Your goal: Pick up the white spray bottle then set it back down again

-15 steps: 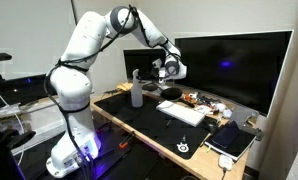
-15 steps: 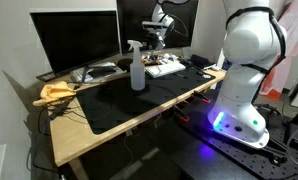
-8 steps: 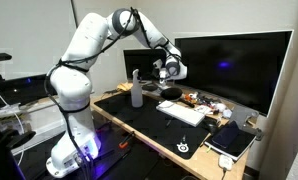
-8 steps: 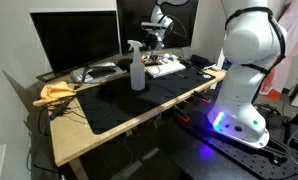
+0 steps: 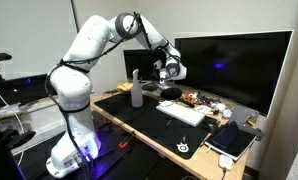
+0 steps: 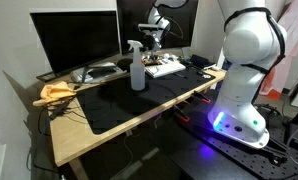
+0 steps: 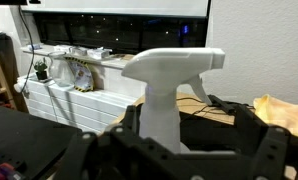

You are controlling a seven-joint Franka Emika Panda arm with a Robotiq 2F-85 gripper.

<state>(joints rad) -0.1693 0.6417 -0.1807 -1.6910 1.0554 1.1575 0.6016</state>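
Observation:
The white spray bottle (image 5: 137, 90) stands upright on the black desk mat (image 5: 154, 125), and shows in both exterior views (image 6: 137, 68). My gripper (image 5: 169, 68) hovers above the desk, lined up with the bottle and apart from it (image 6: 154, 35). In the wrist view the bottle (image 7: 167, 100) fills the middle, its trigger head pointing right, framed by my two dark fingers (image 7: 81, 150). My gripper (image 7: 174, 155) is open and empty, with the bottle still ahead of the jaws.
A large black monitor (image 5: 229, 65) stands behind the desk. A white keyboard (image 5: 184, 112), a dark tablet (image 5: 232, 138) and small clutter (image 6: 167, 66) lie near it. A yellow cloth (image 6: 57, 92) lies at the desk's end.
The arm has shifted only slightly. The bottle has not moved.

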